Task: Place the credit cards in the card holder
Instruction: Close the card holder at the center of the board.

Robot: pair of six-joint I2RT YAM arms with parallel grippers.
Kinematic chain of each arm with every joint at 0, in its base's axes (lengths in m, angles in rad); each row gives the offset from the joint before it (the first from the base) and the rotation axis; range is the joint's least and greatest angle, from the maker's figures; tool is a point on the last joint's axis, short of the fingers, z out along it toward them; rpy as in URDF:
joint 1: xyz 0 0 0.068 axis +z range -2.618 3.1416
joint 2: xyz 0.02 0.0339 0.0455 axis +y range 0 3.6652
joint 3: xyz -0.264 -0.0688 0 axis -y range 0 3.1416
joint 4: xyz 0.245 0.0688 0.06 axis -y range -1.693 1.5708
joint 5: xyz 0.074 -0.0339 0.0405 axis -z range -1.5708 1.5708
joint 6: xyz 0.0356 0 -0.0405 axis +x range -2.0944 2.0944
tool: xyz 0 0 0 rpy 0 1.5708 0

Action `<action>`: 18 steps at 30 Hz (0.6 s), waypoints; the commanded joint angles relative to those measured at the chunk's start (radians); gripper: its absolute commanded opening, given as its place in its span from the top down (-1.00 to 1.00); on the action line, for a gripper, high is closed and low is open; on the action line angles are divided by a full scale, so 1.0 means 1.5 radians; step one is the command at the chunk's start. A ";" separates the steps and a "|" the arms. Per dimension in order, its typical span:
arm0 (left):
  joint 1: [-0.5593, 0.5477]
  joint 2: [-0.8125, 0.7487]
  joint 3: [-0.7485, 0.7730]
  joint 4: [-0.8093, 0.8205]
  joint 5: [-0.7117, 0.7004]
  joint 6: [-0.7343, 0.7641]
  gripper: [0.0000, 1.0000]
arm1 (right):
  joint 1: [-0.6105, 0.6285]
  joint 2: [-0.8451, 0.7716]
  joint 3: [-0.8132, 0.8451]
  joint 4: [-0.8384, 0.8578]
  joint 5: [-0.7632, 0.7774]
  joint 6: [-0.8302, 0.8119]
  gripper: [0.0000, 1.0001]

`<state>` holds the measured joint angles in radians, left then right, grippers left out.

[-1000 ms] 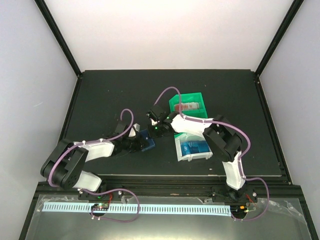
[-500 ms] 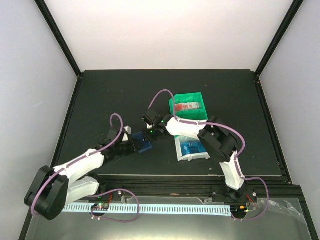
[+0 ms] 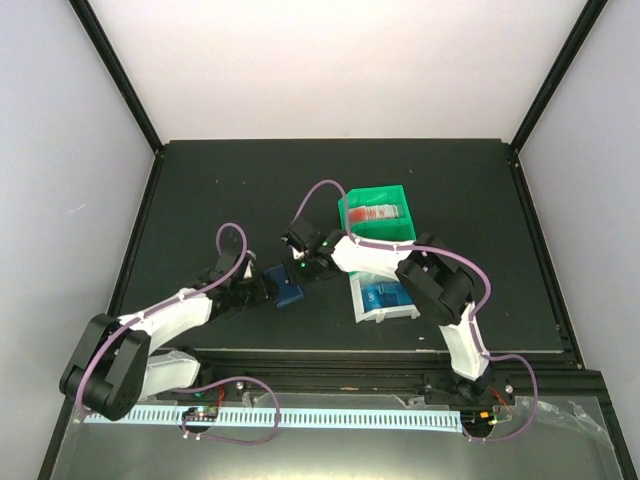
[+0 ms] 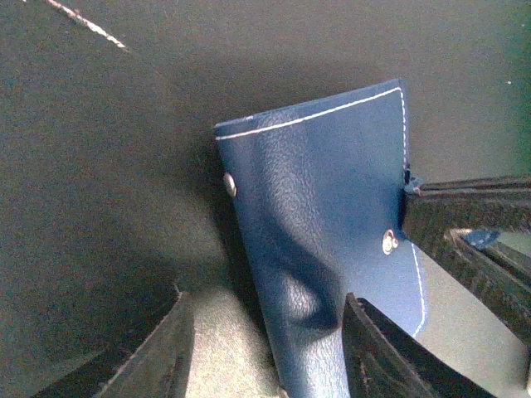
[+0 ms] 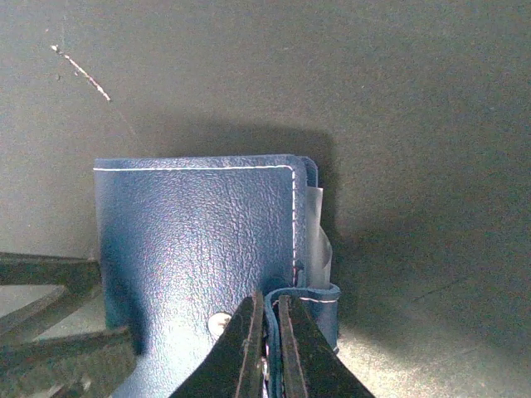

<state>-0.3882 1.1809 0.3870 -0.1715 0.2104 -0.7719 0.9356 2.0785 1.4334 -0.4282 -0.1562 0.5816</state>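
Looks to be at the opening step, not the loading one. Finds the card holder (image 3: 290, 292) flat on the counter (image 3: 200, 190), close to the near edge and left of its middle, with pale snaps (image 4: 387, 242) showing on its face. Pinches a thin stitched blue layer at the holder's edge nearer the bins with the right pincer (image 5: 270, 303), jaws all but closed on it, apparently to peel a pocket open. Straddles the holder's opposite end with the left pincer (image 4: 265, 303), fingers (image 4: 158, 356) spread wide, one seemingly against the leather, not clamping.

Shows the credit cards (image 3: 385, 294) lying bright blue in the white bin (image 3: 358, 300), just beside the holder, toward the middle of the near edge, with none in either pincer. Cannot rule out a card already inside the holder. Leaves, on this reading, nearly everything to do: spread the pocket, fetch each card from the bin, slide it in.

Around: a green bin (image 3: 345, 208) just behind the white one, nearer the counter's centre, holding red-and-white items (image 3: 378, 212). Crowds the holder from both sides with the two arms — little room for a card to enter with both wrists hanging over it, and the right forearm stretched across between the two bins, likely in the way of a reach for the cards.
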 commanded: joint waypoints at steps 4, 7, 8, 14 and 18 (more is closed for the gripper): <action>0.006 0.059 0.029 -0.025 0.005 0.031 0.13 | 0.008 -0.047 -0.033 0.003 -0.035 -0.014 0.83; 0.006 0.084 0.035 -0.035 0.000 0.039 0.27 | 0.006 -0.055 -0.031 -0.003 -0.042 -0.028 0.82; 0.006 0.092 0.036 -0.044 -0.001 0.041 0.32 | 0.007 -0.057 -0.029 -0.006 -0.043 -0.030 0.78; 0.006 0.092 0.029 -0.073 -0.018 0.042 0.44 | 0.007 -0.068 -0.020 -0.041 0.010 -0.019 0.52; 0.006 0.087 0.024 -0.077 -0.014 0.040 0.45 | 0.007 -0.075 -0.018 -0.044 0.014 -0.018 0.53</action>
<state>-0.3862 1.2907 0.4496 -0.1719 0.2203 -0.7319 0.9413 2.0129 1.3933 -0.4751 -0.1650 0.5564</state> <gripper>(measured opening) 0.281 0.246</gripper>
